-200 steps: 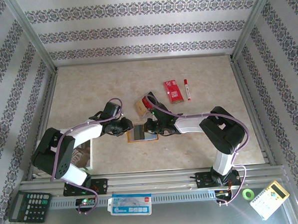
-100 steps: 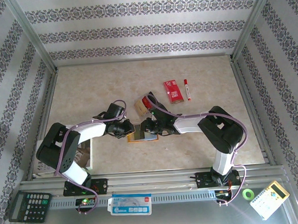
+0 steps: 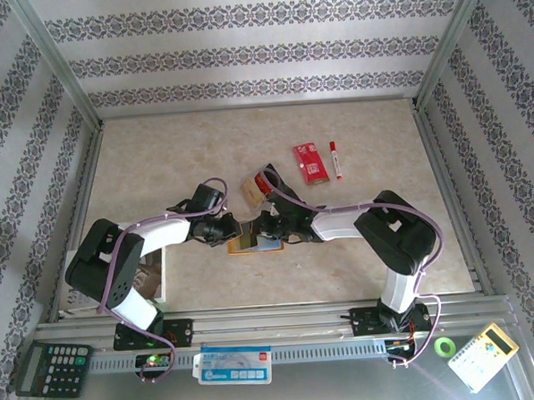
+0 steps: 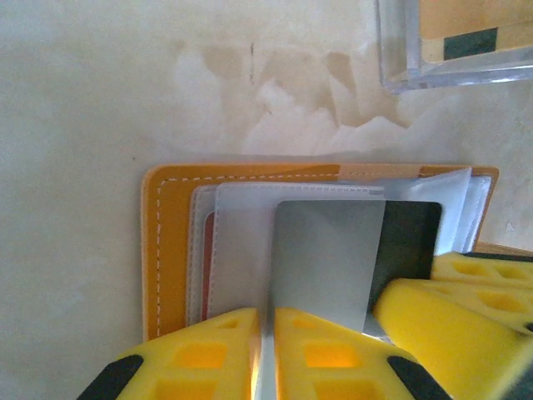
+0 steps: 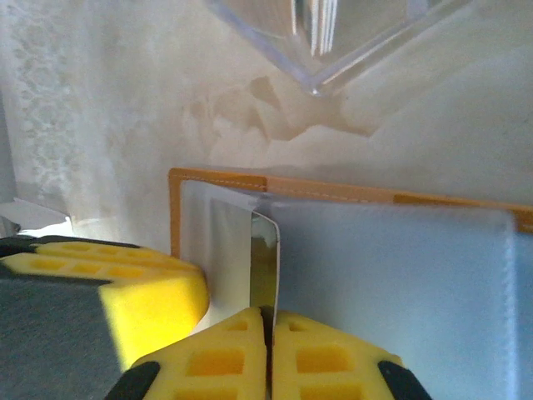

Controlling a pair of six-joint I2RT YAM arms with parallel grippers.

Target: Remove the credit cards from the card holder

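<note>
A pocket leaf of the orange card holder, open on the table, sits pinched between the tips of the left gripper, and a dark card in it between those of the right gripper.

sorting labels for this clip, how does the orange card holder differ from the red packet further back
The card holder is orange and lies open, showing clear pockets; the red packet is red with white print. The left gripper pinches the holder and the right gripper a dark card in it; the packet lies untouched beside a marker. Both lie flat on the table.
</note>
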